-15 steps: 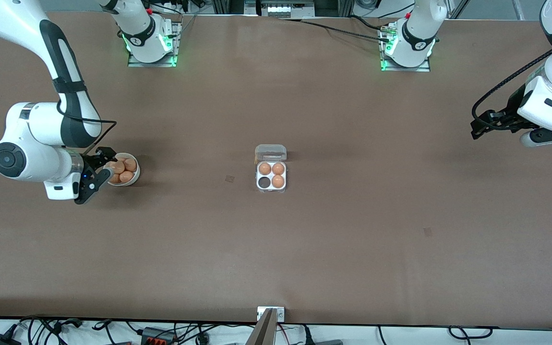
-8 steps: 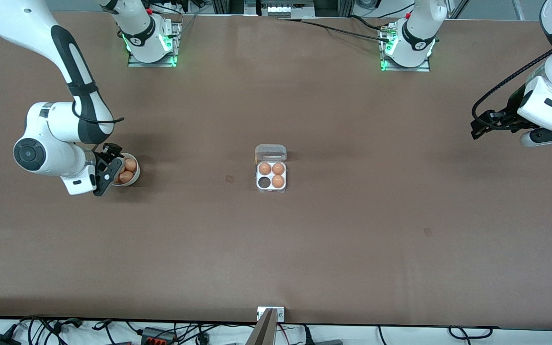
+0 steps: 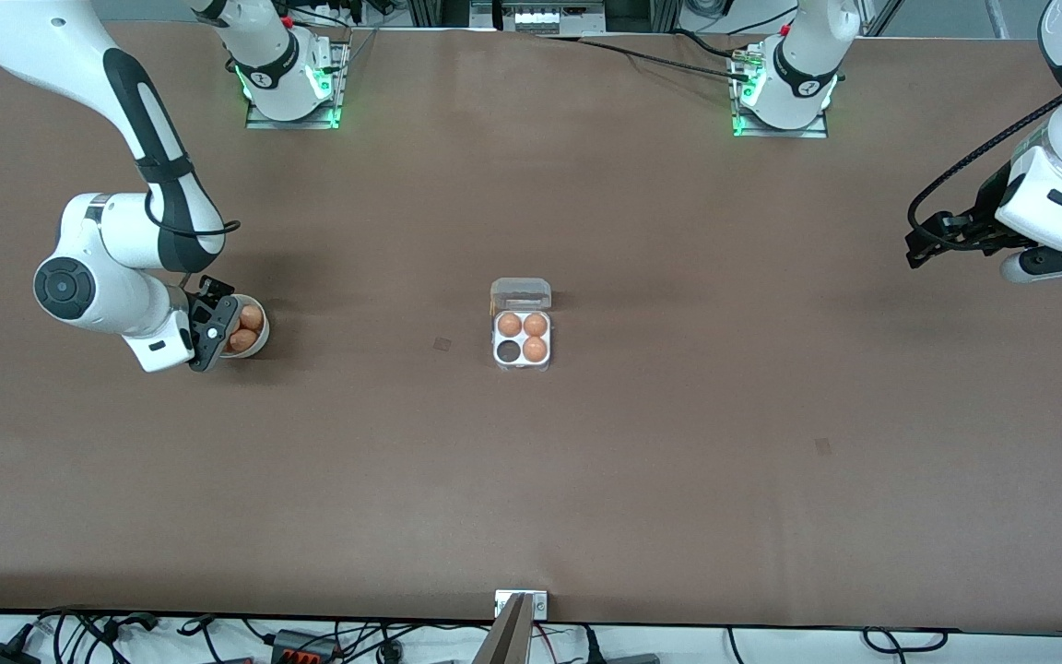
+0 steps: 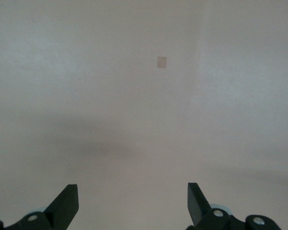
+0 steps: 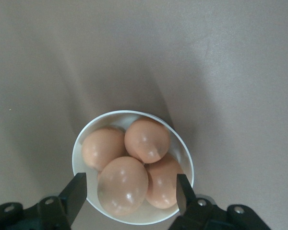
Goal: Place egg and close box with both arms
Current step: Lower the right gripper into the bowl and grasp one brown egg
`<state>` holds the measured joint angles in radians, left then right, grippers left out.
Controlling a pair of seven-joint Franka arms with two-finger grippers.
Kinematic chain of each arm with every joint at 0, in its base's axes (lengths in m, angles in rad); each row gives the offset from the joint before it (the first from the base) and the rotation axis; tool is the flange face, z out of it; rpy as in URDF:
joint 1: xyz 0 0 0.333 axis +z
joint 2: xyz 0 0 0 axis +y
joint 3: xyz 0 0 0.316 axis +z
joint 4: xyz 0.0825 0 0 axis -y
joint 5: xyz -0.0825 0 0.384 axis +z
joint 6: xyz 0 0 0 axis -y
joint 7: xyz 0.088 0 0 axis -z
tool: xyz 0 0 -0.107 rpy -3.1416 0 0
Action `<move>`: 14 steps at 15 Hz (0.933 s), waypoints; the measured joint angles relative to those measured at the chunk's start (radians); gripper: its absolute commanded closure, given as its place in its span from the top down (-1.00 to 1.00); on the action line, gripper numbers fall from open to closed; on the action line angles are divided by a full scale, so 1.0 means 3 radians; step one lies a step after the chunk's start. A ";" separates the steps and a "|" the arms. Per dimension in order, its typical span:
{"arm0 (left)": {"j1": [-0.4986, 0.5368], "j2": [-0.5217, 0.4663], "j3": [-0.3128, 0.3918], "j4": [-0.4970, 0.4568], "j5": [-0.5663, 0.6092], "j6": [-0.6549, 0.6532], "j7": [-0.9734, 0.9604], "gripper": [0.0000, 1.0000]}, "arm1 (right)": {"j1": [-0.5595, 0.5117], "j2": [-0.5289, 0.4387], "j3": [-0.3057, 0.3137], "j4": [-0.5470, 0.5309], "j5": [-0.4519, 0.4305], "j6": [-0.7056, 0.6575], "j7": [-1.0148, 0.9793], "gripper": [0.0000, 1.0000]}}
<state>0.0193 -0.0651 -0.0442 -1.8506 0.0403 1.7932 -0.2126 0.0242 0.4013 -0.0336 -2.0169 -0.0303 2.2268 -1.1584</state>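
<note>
Right gripper (image 3: pixel 208 325) now down at the white bowl (image 3: pixel 259 343), shifted in from its earlier spot just off the bowl's rim toward the right arm's end of the counter (image 3: pixel 531 480). In the right wrist view, fingers (image 5: pixel 79 189) apart but narrowing, straddling the egg (image 5: pixel 122 184) that lies nearest the camera in the bowl, with no visible pinch yet. Three more eggs (image 5: pixel 146 139) packed against it in the same bowl.

Meaning for the task: pick under way, not finished. Grip on the egg probably next, then a lift and carry to the box (image 3: pixel 522 350).

Box sitting mid-counter, well apart from the bowl toward the left arm's end, lid (image 3: pixel 521 294) swung open on the side away from the front camera. Three cells filled, one empty cell (image 3: pixel 508 351) showing dark, at the corner nearer the front camera and toward the bowl. Likely destination for the egg.

Left gripper (image 3: pixel 932 242) waiting in the air over the counter's edge at the left arm's end, well apart from the box, fingers (image 4: pixel 67 203) spread wide with nothing between them.

Risk, as a guess: smooth rounded shell, neighbours touching, so a slip or a nudge quite possible.
</note>
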 measured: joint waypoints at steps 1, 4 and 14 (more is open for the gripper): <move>0.0000 0.0000 0.0000 0.0000 0.0000 0.0000 0.0000 1.00 | 0.0000 0.0000 0.0000 -0.0006 -0.0001 0.0000 -0.0018 0.56; 0.0000 0.0000 0.0000 0.0000 0.0000 0.0000 0.0000 1.00 | 0.0000 0.0000 0.0000 -0.0027 -0.0001 0.0000 -0.0136 0.42; 0.0001 0.0000 0.0000 0.0000 0.0000 -0.0010 0.0000 1.00 | 0.0002 -0.0008 0.0000 -0.0038 -0.0004 -0.0005 -0.0190 -0.92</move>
<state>0.0195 -0.0652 -0.0442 -1.8506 0.0403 1.7901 -0.2126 0.0248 0.3991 -0.0336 -2.0281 -0.0315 2.2252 -1.2153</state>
